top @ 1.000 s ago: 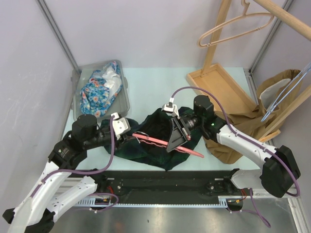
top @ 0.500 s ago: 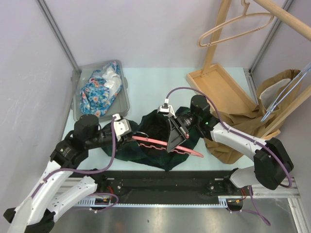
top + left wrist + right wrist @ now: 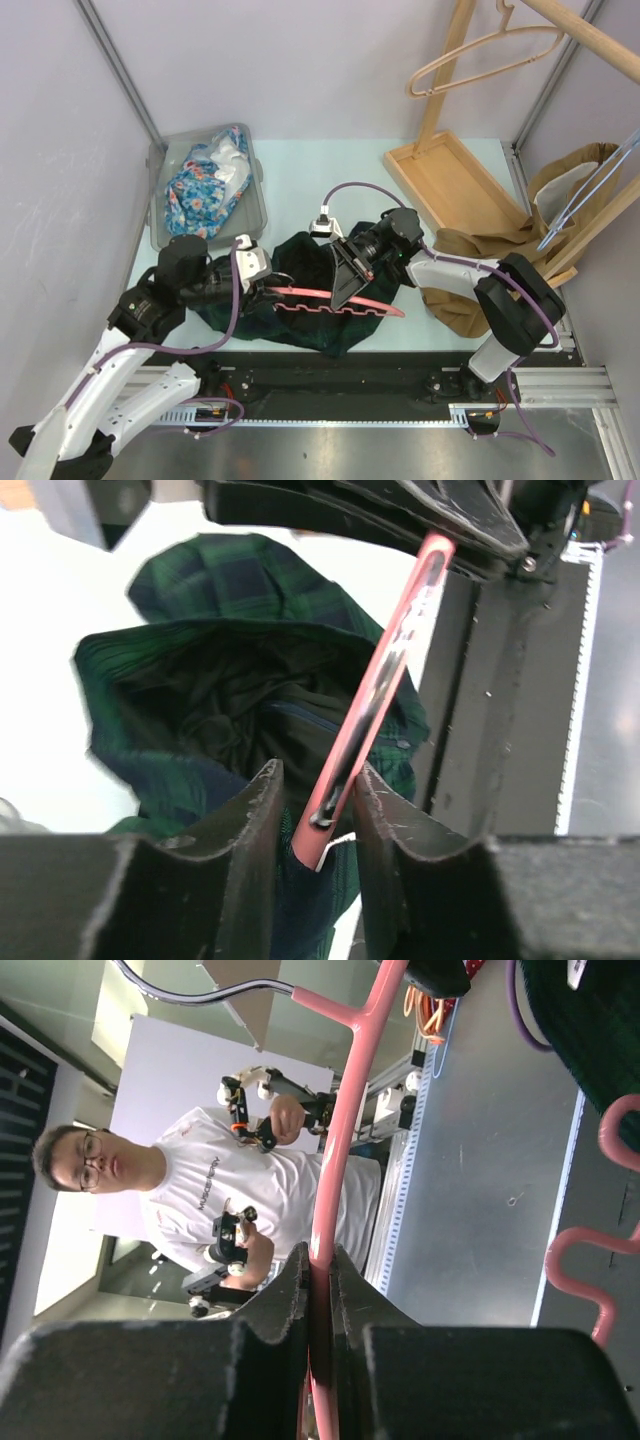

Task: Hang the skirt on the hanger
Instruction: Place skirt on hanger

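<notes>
A dark green plaid skirt (image 3: pixel 305 255) lies bunched on the table between the arms. My right gripper (image 3: pixel 340 297) is shut on the bar of a pink hanger (image 3: pixel 330 303), which lies roughly level over the skirt's near part. In the right wrist view the hanger (image 3: pixel 345 1110) runs up from the pinched jaws of the right gripper (image 3: pixel 318 1270), with skirt (image 3: pixel 590 1020) at the top right. My left gripper (image 3: pixel 318 800) stands open around the hanger's left end (image 3: pixel 385 675); the right finger touches it, with a gap on the left. Skirt fabric (image 3: pixel 200 670) lies below.
A grey bin with floral cloth (image 3: pixel 205 185) stands at the back left. A wooden stand base (image 3: pixel 455 185) and a wooden hanger (image 3: pixel 480 50) on its rack are back right, with a tan garment (image 3: pixel 480 270) below. A black rail (image 3: pixel 350 370) edges the near side.
My right gripper has carried the pink hanger leftward and levelled it over the skirt. My left gripper has narrowed its jaws around the hanger's left end.
</notes>
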Robot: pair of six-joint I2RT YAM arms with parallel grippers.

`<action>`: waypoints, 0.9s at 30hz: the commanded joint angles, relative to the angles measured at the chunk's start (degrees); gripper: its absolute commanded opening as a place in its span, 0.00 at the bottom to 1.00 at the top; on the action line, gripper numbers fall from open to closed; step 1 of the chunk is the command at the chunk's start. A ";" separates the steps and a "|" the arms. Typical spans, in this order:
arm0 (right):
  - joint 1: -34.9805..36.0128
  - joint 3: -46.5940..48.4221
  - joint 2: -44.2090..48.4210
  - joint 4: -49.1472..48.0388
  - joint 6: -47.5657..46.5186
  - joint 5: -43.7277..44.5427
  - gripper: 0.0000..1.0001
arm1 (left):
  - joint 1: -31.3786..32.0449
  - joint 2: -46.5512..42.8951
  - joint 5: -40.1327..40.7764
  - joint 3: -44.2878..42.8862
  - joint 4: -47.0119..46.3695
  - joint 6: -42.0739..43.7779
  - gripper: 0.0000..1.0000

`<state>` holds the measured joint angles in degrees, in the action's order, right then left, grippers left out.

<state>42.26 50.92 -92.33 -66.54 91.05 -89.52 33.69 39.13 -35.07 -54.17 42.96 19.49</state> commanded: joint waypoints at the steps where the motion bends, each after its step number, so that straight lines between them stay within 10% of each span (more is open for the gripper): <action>1: 1.95 2.26 -1.71 -21.96 6.08 7.69 0.00 | 1.29 0.77 -9.32 0.29 -7.72 -3.49 0.28; 6: 1.95 2.87 -1.27 -21.96 5.99 7.60 0.00 | 1.29 -0.20 -7.21 0.91 -6.75 -3.67 0.29; 13: 1.77 3.22 -0.22 -21.96 5.55 7.60 0.00 | 1.29 -2.48 0.34 1.87 -4.55 -3.31 0.58; 27: 0.10 3.67 2.95 -22.14 6.60 6.11 0.00 | 1.38 -7.49 13.18 7.32 -9.11 -6.74 0.33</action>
<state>42.89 51.48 -93.49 -71.79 99.26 -85.17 35.16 32.21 -28.45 -48.49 37.15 15.94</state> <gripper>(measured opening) 0.083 0.371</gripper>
